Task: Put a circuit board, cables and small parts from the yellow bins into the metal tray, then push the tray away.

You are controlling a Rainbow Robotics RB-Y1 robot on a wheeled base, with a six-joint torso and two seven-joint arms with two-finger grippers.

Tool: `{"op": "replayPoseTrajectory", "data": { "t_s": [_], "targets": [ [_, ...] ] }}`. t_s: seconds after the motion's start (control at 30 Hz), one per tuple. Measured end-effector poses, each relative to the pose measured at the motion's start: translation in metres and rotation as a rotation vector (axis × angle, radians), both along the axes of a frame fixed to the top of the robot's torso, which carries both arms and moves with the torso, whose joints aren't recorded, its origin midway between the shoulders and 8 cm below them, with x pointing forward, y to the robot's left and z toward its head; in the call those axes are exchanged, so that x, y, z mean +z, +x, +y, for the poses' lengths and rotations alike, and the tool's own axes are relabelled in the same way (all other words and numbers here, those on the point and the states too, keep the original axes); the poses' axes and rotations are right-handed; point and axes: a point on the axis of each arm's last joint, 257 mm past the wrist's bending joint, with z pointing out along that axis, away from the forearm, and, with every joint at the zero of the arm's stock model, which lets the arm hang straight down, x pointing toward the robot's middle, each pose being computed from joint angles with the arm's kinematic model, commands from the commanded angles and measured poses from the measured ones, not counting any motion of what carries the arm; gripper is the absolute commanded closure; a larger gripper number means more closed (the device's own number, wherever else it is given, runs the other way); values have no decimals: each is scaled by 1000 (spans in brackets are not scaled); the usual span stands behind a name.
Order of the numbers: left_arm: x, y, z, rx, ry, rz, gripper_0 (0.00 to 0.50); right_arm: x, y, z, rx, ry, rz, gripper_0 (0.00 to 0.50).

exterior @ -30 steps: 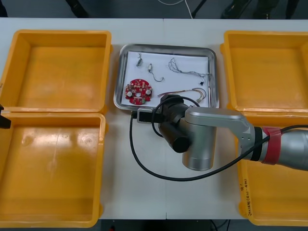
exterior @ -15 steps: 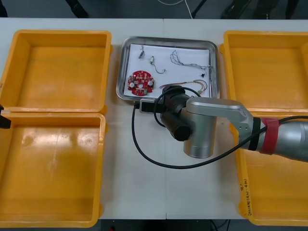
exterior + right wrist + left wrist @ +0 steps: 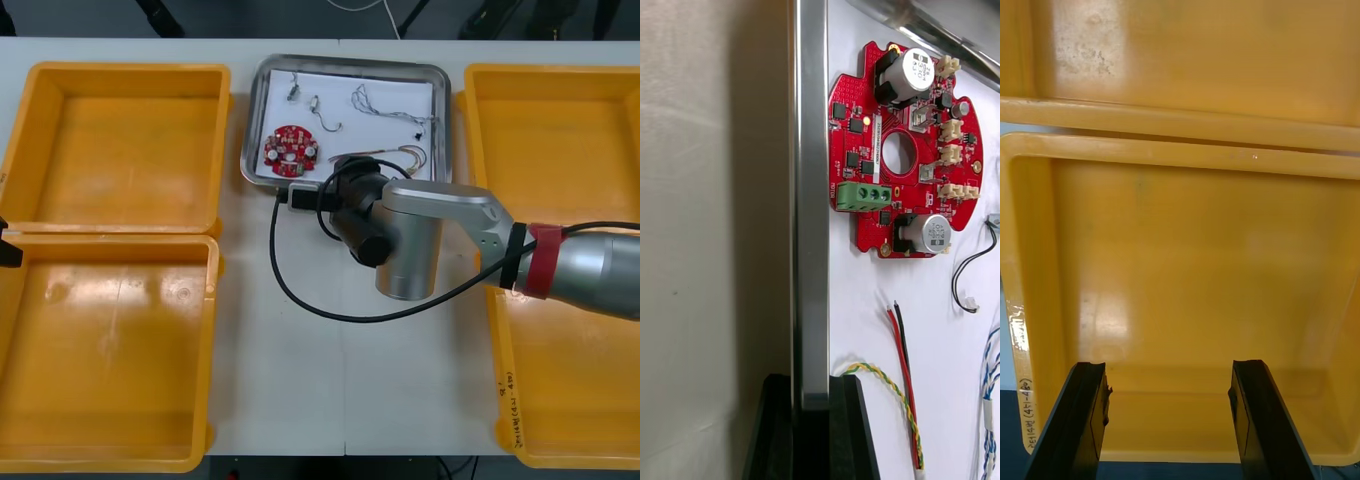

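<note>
Front view: the light table (image 3: 340, 380) spans the frame, with four big yellow plastic bins (image 3: 120, 150) down the left and right edges, empty where I can see. So I judge loading done and the push in hand. The silver right arm (image 3: 410, 240) comes in from the right edge to centre, wrist bent down at the tray's near edge. The shiny rectangular metal tray (image 3: 348, 62), white inside, sits top centre between the bins.

In the tray:
- round red circuit board (image 3: 290, 150), lower left
- red and yellow cable (image 3: 405, 155), lower right
- twisted blue and white cable (image 3: 375, 100), upper right
- thin black cable (image 3: 325, 115)
- small metal part (image 3: 292, 88), upper left

The right gripper (image 3: 811, 390) is clamped on the tray's near rim, one black finger outside, one inside (a hold like that should steer the shove). The left gripper (image 3: 1169, 420) is parked over an empty bin, fingers spread, nothing between.
</note>
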Motion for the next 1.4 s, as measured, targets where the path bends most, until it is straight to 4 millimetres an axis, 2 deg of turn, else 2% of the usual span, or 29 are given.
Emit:
{"op": "replayPoseTrajectory", "data": {
  "t_s": [0.2, 0.53, 1.0, 1.4],
  "targets": [
    [0, 0, 0, 0, 0, 0, 23, 5, 12, 5, 17, 6, -20, 500],
    [0, 0, 0, 0, 0, 0, 23, 7, 13, 7, 4, 31, 7, 500],
    [0, 0, 0, 0, 0, 0, 23, 11, 20, 2, -8, 27, 0, 500],
    [0, 0, 0, 0, 0, 0, 23, 19, 36, -1, -52, 33, 5, 500]
  ]
}}
